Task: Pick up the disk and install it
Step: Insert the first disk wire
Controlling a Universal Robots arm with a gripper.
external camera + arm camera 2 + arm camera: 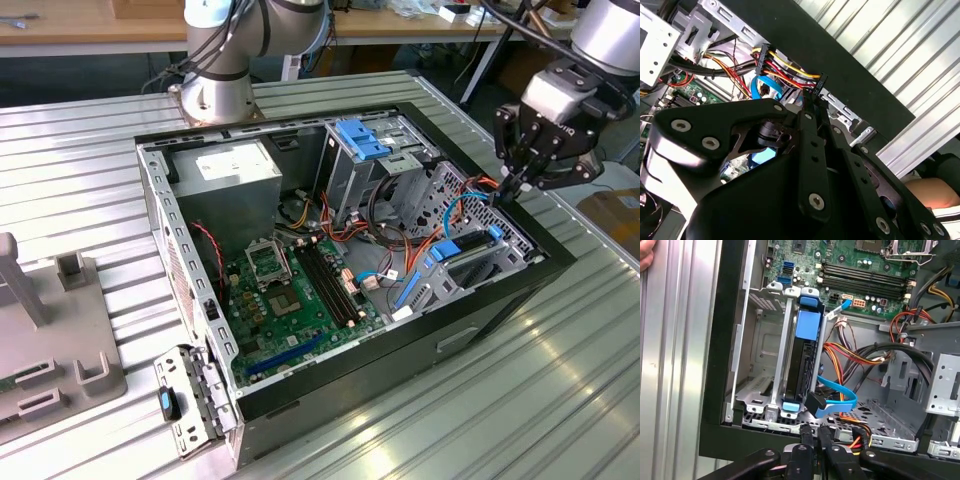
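Surface of ribbed metal carries the open case, and the trouble spot is its corner on the exterior view's right, where the cage sits. The disk stands on edge in a slot of that cage with blue rails on both sides. It looks seated or close to it, but I cannot tell how far home it is, so a half-latched rail could leave it loose. The hand hovers over the cage's rim, clenched, its fingers drawn together with a cable plug between them. From that close, a drop or sideways drift would likely knock the cage's thin metal edge or scrape the case wall. Loose cabling is the greater hazard, I judge. The blue cable loops just beside the disk's end, and the wires run to the plug held in the fingertips. A snag there could drag the plug, strain its wires, or tug the disk out of its slot.
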